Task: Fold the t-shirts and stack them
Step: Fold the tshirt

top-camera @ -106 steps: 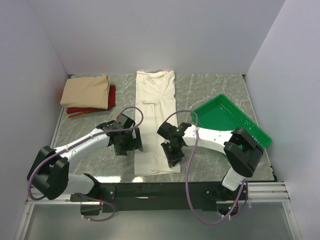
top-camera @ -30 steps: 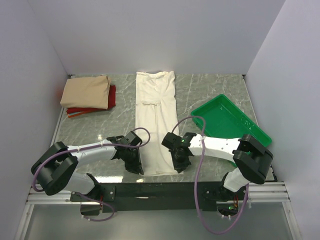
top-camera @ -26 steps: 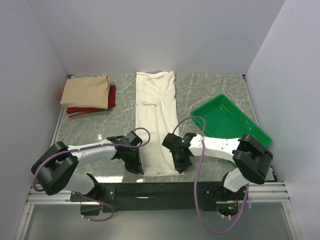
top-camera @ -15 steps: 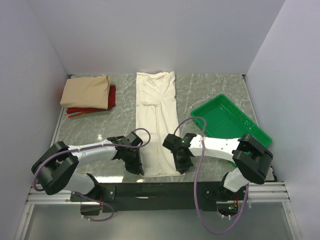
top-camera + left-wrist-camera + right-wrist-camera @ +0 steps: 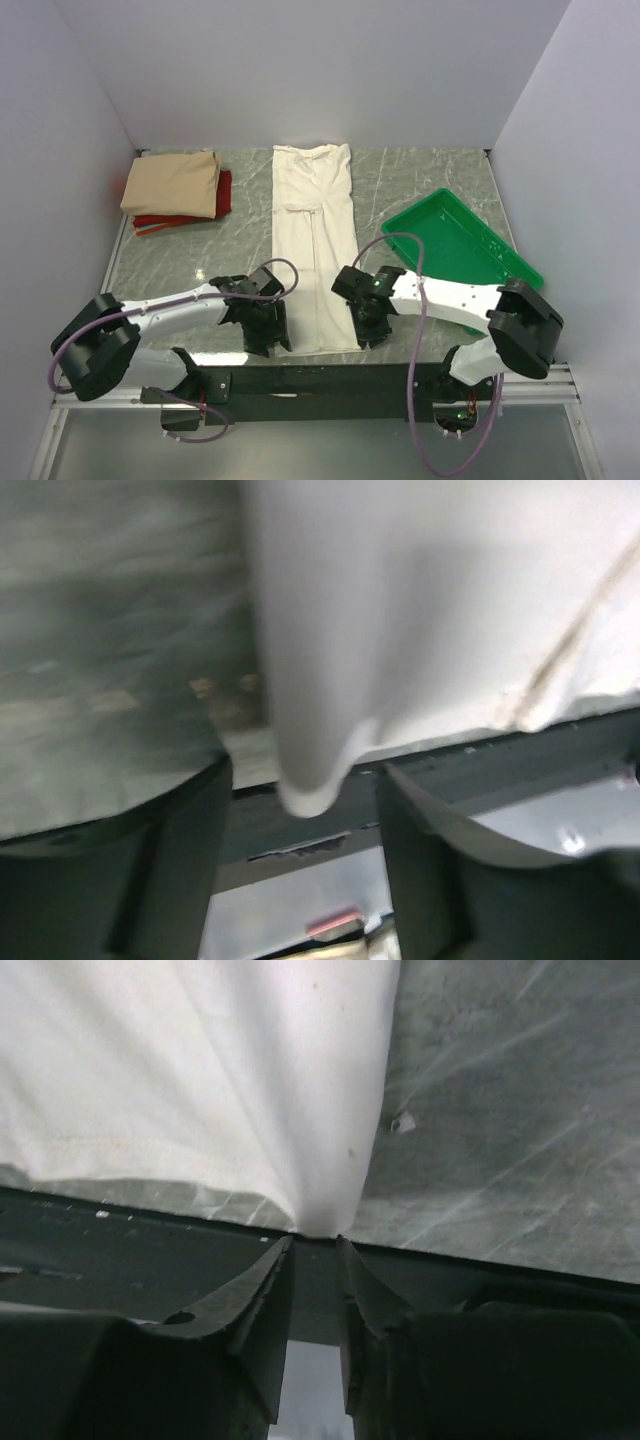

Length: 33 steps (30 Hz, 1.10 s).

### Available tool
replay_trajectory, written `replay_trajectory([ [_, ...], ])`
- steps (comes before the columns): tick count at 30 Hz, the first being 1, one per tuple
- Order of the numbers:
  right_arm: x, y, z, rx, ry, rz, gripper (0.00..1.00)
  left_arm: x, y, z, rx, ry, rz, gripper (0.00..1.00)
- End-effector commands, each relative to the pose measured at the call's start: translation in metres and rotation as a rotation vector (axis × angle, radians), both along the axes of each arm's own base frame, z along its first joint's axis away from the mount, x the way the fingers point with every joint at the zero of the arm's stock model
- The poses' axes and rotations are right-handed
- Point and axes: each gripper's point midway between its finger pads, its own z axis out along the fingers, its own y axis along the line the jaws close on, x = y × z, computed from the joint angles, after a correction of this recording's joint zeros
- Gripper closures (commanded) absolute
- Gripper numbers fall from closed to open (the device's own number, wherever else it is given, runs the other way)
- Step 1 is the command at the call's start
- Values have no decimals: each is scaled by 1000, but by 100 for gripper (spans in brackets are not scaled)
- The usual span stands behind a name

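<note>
Cream t-shirt (image 5: pixel 315 240) lay as a long folded strip down the middle of the surface (image 5: pixel 420 185), near hem at the front edge. Right fingers (image 5: pixel 250 1310) were slightly open at its near-right corner. Left fingers (image 5: pixel 440 870) were spread wide at the near-left corner, with the cloth tip between them, unclamped. Tan t-shirt (image 5: pixel 172 183) sat on the red t-shirt (image 5: pixel 160 222) far left. Green tray (image 5: pixel 455 240) was at right.

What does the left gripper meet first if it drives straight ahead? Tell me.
The cream t-shirt: its near corner hangs between the open fingers of the left gripper, directly in line. How far ahead it sits is unclear from the blur.
</note>
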Motion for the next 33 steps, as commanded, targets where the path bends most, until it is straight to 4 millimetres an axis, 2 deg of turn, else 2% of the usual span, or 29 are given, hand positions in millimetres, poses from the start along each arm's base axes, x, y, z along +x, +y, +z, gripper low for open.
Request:
replay_trajectory([
  [1,-2,2,22,44,-21,-4,68,-2,26,2,110,-33,41,34],
  [2,-1,3,23,59,-29,-7,66,-3,27,4,109,-32,47,29],
  [4,-3,-2,17,51,-22,-21,65,-2,28,9,93,-52,71,27],
  [10,4,-2,12,89,-45,-68,66,-3,35,4,112,-60,109,32],
  [16,18,-9,12,126,-63,-120,66,5,35,1,134,-85,115,34],
  [19,19,-9,8,143,-51,-117,66,6,34,-1,129,-90,114,34],
  [25,10,-4,-1,170,10,-91,68,5,33,-8,127,-82,104,39],
  [33,1,-9,-13,156,45,-89,68,3,34,-15,131,-70,92,48],
])
